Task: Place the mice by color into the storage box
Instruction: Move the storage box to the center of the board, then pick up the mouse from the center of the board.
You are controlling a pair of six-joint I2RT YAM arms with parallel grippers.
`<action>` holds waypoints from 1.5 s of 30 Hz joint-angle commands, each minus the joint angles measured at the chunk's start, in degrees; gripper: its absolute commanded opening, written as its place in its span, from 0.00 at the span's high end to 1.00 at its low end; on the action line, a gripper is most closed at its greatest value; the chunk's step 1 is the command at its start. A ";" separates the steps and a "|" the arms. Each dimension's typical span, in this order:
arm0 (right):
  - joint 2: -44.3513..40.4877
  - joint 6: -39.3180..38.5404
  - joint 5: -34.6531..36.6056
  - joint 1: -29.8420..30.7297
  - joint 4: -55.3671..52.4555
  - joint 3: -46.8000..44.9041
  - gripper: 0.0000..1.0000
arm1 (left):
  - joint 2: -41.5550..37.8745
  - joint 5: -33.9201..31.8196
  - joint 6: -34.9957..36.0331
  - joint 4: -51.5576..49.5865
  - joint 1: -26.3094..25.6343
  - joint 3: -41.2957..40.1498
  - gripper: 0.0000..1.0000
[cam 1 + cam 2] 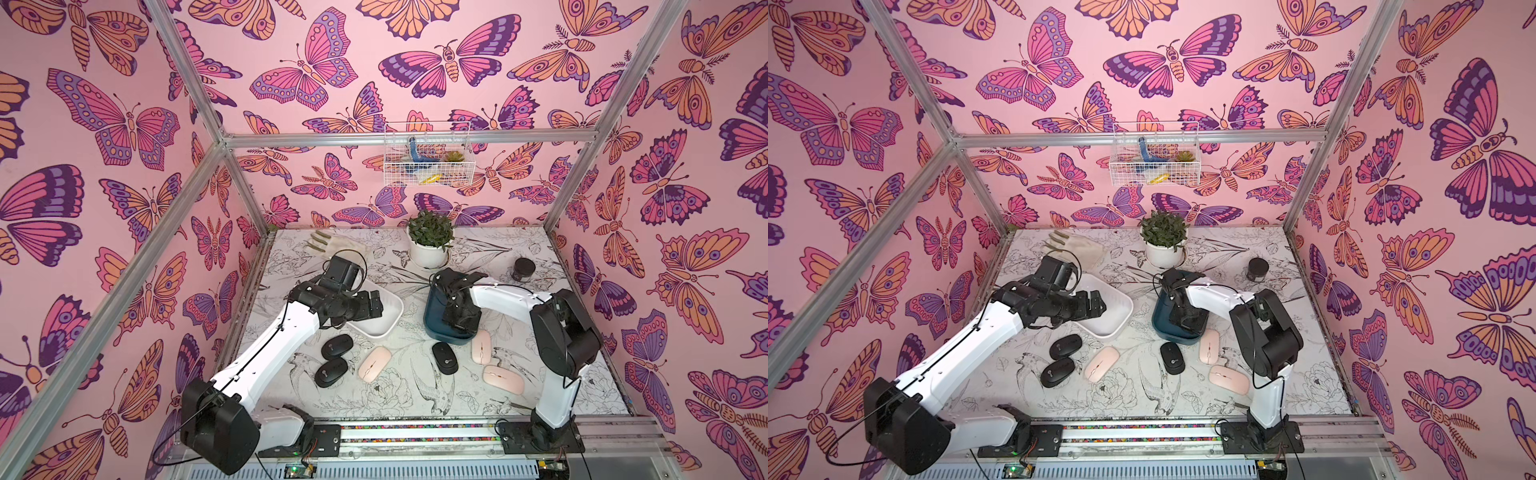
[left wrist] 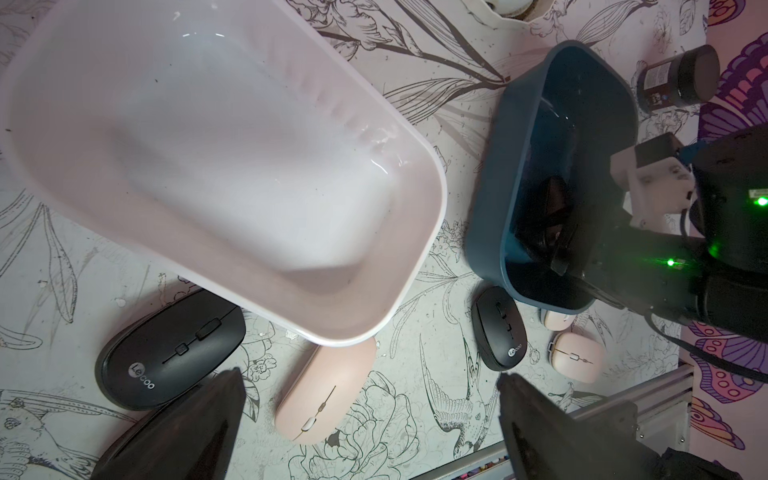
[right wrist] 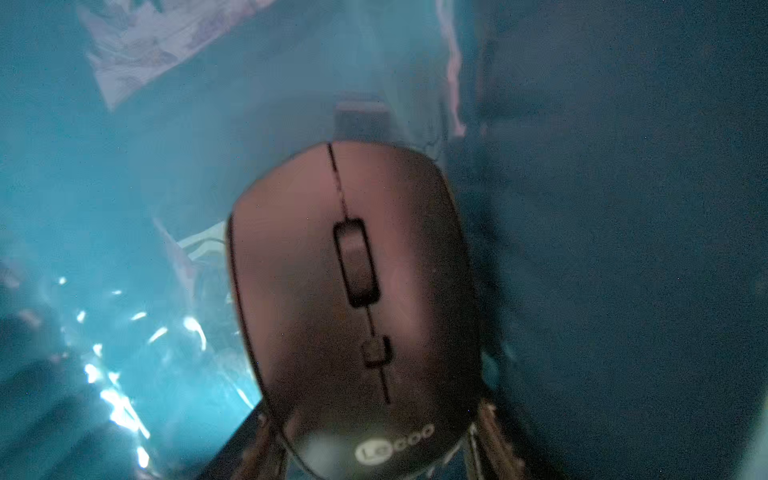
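Right claw (image 3: 374, 451): clenched on the held black mouse (image 3: 353, 291), gripping its logo end, scroll wheel pointing away from the fingers; claw and mouse both sit down inside the dark blue box (image 1: 434, 322), whose glossy walls fill the right wrist view; whether the mouse touches the box floor cannot be told.

Dark blue box: upright, open-topped; stands mid-surface, toward the right edge.

Left claw (image 2: 365, 432): released, fingers (image 2: 187, 432) spread wide; hovers above the white box (image 1: 388, 322).

White box: open-topped; lies left of the dark blue box and apart from it, askew to the surface edges.

Loose on the surface (image 1: 415, 407), between the boxes and the near edge:
- first black mouse (image 1: 337, 346), just beside the white box's near corner;
- second black mouse (image 1: 331, 372), just beside the first, closer to the near edge;
- first pink mouse (image 1: 375, 363), just right of those two;
- third black mouse (image 1: 444, 358), just in front of the dark blue box;
- second pink mouse (image 1: 481, 347), at that box's near right corner; touching or not, cannot tell;
- third pink mouse (image 1: 503, 379), nearer the near edge, toward the right edge.

Along the far edge: potted plant (image 1: 430, 243) in a white pot, at the middle; black jar (image 1: 523, 269), toward the far right corner; pale glove (image 1: 332, 245), toward the far left corner.

Back wall: white wire basket (image 1: 428, 156), hung on the frame, holding small items.
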 commanded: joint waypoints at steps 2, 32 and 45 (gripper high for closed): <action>-3.08 -2.54 1.79 -0.12 -2.94 -0.51 0.37 | -0.85 0.82 -0.39 -0.19 -0.17 -1.34 0.00; -18.09 -16.03 2.44 24.92 7.65 -19.85 0.16 | -7.33 0.09 -3.23 -1.44 -3.29 -6.23 0.00; -10.62 -21.03 0.51 20.48 11.48 -17.19 0.26 | -8.39 -2.40 -4.58 -3.02 -4.31 -6.33 0.00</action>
